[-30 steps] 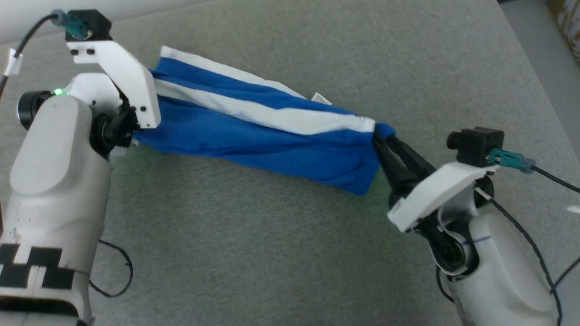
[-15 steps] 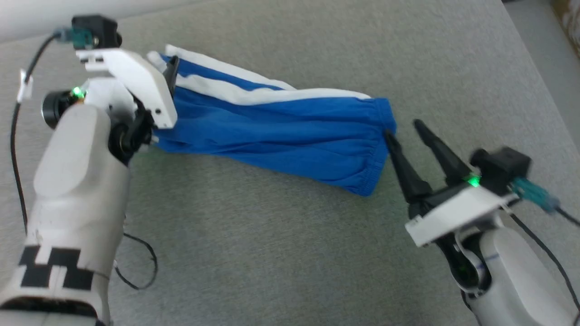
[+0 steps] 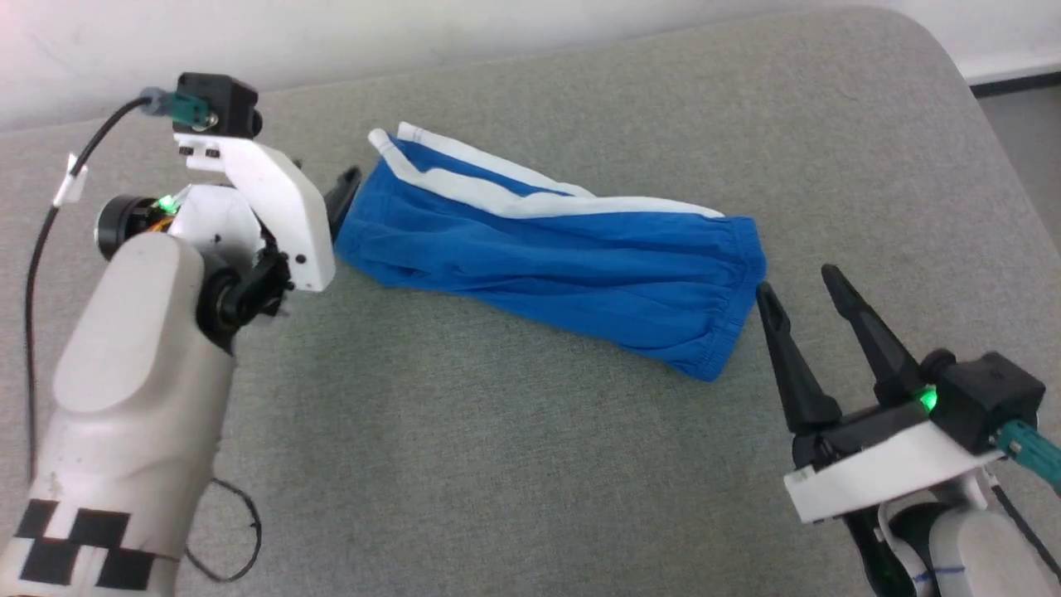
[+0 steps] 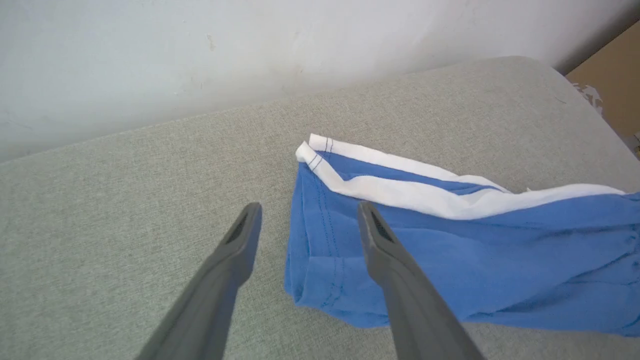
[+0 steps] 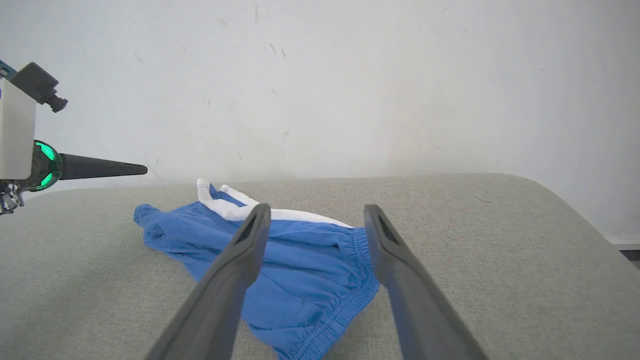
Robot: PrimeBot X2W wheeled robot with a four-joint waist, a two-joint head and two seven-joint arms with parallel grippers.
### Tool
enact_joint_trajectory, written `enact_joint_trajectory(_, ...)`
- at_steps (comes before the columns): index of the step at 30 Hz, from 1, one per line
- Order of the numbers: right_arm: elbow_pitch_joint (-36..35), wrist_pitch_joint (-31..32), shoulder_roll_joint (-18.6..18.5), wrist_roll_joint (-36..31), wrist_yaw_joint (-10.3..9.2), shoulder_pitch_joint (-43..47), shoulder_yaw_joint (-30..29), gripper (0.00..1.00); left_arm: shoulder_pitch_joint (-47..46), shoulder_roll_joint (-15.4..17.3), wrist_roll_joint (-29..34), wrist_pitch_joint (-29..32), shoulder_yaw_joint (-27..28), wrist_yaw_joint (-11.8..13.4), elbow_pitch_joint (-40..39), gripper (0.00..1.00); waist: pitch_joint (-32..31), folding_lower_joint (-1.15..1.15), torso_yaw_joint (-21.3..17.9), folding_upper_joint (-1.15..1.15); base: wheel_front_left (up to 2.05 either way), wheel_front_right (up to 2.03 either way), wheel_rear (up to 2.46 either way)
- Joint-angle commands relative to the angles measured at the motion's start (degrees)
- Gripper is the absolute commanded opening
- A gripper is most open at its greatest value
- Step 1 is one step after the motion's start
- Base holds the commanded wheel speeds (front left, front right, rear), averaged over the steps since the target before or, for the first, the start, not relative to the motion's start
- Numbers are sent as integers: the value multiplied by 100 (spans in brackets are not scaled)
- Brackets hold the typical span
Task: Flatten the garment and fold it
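Note:
The garment (image 3: 547,257) is a pair of bright blue shorts with a white band, lying slack and elongated on the grey cushion (image 3: 497,456). Its gathered waistband end points toward my right gripper (image 3: 796,282), which stands open just short of it, touching nothing. My left gripper (image 3: 336,195) is open at the opposite, white-trimmed end. In the left wrist view the left gripper (image 4: 308,207) hovers over the hem of the garment (image 4: 450,260) with nothing pinched. In the right wrist view the right gripper (image 5: 317,208) frames the garment (image 5: 310,270).
A white wall (image 3: 414,33) runs along the cushion's far edge. The cushion rounds off at the right, with floor (image 3: 1028,141) beyond and a cardboard box (image 4: 610,85) there. A finger of the left gripper (image 5: 100,170) shows at the left of the right wrist view.
Both grippers have opened and let go of the garment's ends, then drawn back from it. The garment has dropped from a taut stretch to lie slack. The head camera has shifted too.

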Motion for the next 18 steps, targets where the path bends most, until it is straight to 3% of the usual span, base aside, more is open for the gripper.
enact_joint_trajectory(1, -55, 18, 33, -31, -4, 51, -8, 100, 89, 38, -26, 93, -32, -34, -19, 100, 3, 1, -23, 0, 0, 0, 0)
enact_joint_trajectory(8, -261, 106, 145, -94, -4, 148, 28, 100, 160, 323, -183, 1143, -167, -44, 118, 100, 231, 1, -370, 0, 0, 0, 0)
enact_joint_trajectory(13, -188, 75, 213, -60, -4, 149, 64, 100, 256, 344, -282, 1425, -230, -52, 350, 100, 348, 1, -551, 0, 0, 0, 0)
enact_joint_trajectory(17, -83, 115, 238, -39, -4, 161, 14, 100, 439, 299, -497, 1987, -316, -70, 510, 100, 360, 1, -601, 0, 0, 0, 0)
enact_joint_trajectory(18, -74, 133, 238, -25, -4, 158, 0, 100, 481, 283, -559, 2097, -314, -64, 506, 73, 361, 1, -599, 0, 0, 0, 0)
